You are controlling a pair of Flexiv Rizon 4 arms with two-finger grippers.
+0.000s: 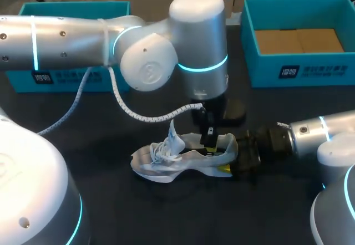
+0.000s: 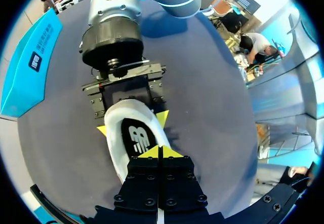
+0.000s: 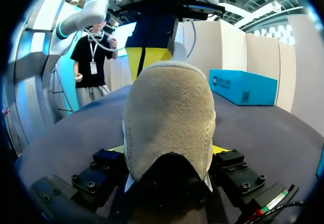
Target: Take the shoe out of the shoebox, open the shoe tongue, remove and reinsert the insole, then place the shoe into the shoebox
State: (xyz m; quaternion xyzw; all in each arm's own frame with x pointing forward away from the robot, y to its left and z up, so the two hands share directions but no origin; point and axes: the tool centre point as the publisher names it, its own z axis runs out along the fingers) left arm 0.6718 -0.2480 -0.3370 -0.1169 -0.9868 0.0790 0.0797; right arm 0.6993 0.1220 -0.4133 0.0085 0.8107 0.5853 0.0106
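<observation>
Shoe (image 1: 166, 159): out of the box, lying on the table (image 1: 122, 212), laces loose
Insole (image 2: 136, 138): inside the shoe; cannot tell if it has been pulled yet
Right gripper (image 1: 226, 157): clamped on the heel
Left gripper (image 1: 209, 139): fingertips pressed together just above the insole
Shoebox (image 1: 302, 73): open, well apart; return still left

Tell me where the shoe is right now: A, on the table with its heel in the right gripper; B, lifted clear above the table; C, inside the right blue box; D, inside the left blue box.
A: the shoe rests on the table, its heel clamped by the right gripper.
</observation>
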